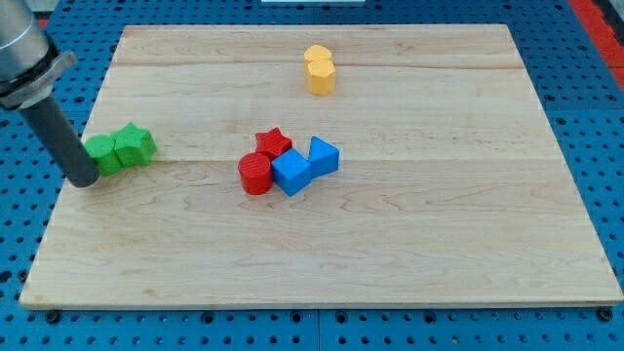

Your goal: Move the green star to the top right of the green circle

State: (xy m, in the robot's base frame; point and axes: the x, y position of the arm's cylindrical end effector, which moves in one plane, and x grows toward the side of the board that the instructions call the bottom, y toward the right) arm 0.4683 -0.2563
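Note:
The green star [135,144] lies near the view's left edge of the wooden board [390,253]. The green circle [101,154] touches it on its left, a little lower. My tip [84,181] rests on the board just left of and below the green circle, close to it or touching it; the rod rises up and to the left from there.
A red star [274,143], a red cylinder [255,175] and two blue blocks [292,172] [324,156] cluster at the board's middle. Two yellow blocks [319,71] sit together near the top centre.

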